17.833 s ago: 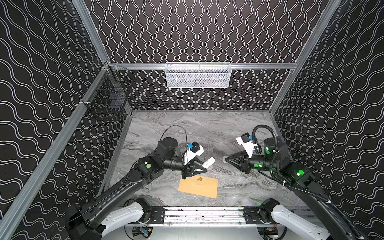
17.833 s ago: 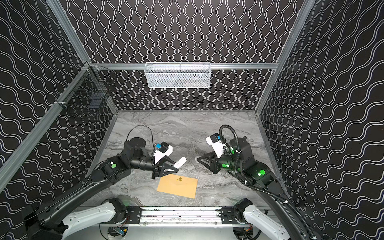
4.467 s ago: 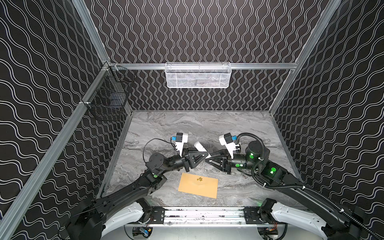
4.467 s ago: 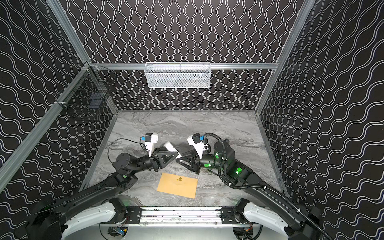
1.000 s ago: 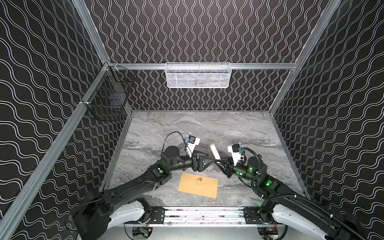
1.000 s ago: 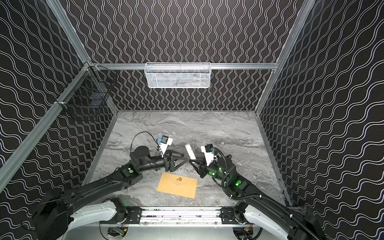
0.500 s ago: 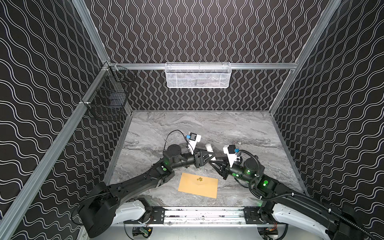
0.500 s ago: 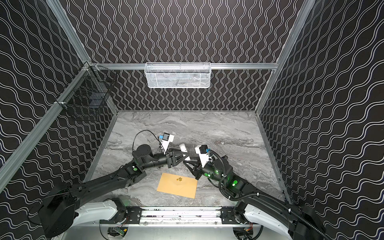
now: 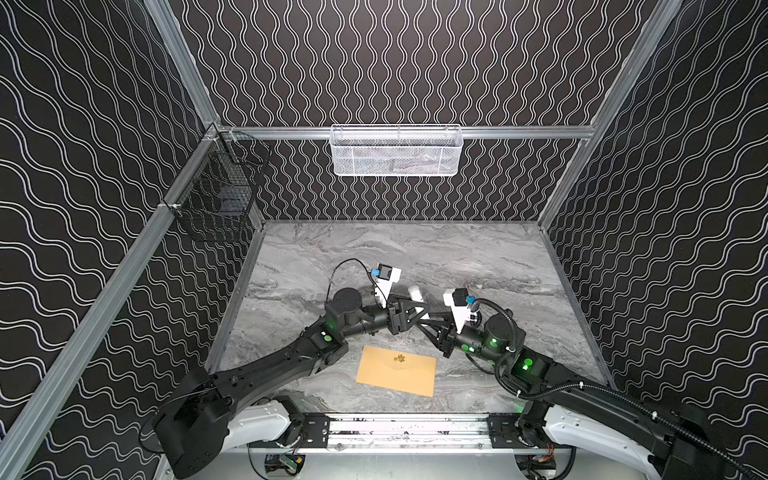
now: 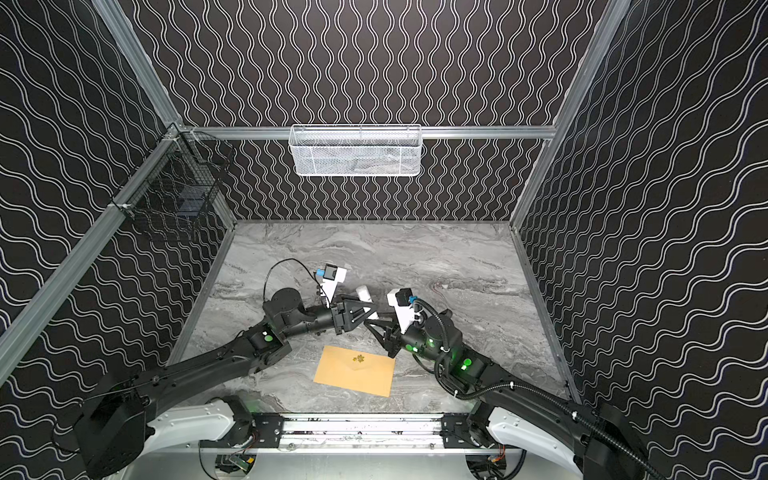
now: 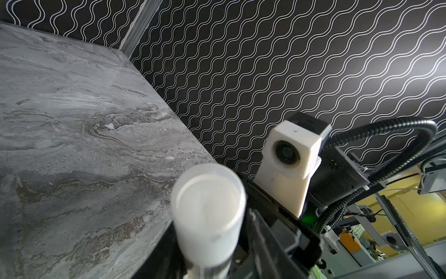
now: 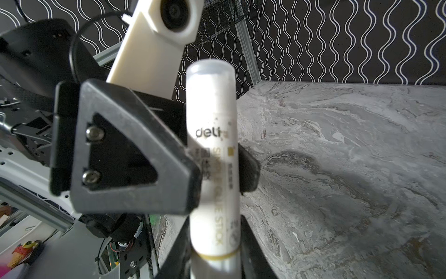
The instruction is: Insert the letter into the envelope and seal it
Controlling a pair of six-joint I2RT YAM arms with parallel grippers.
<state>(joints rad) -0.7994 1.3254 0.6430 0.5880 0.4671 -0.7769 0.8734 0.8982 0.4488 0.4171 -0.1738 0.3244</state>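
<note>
The tan envelope (image 9: pixel 397 370) (image 10: pixel 355 370) lies flat and closed near the front edge, gold flower mark (image 9: pixel 400 358) facing up. The letter is out of view. Above and behind the envelope both grippers meet on a white glue stick (image 9: pixel 415 293) (image 10: pixel 365 293) (image 12: pixel 212 145). My left gripper (image 9: pixel 424 313) (image 12: pixel 217 169) is part open around the stick's middle, one finger on each side. My right gripper (image 9: pixel 420 322) (image 12: pixel 214 253) is shut on its lower end. In the left wrist view the stick's cap (image 11: pixel 207 200) points at the camera.
A white mesh basket (image 9: pixel 397 151) hangs on the back wall. A black wire basket (image 9: pixel 220 199) hangs on the left wall. A metal rail (image 9: pixel 407 430) runs along the front edge. Patterned walls enclose the grey marble tabletop (image 9: pixel 478 257).
A second ago my left gripper stood open beside the stick held by the right gripper. It has since reached around the stick's middle, and both grippers have drawn closer together.
</note>
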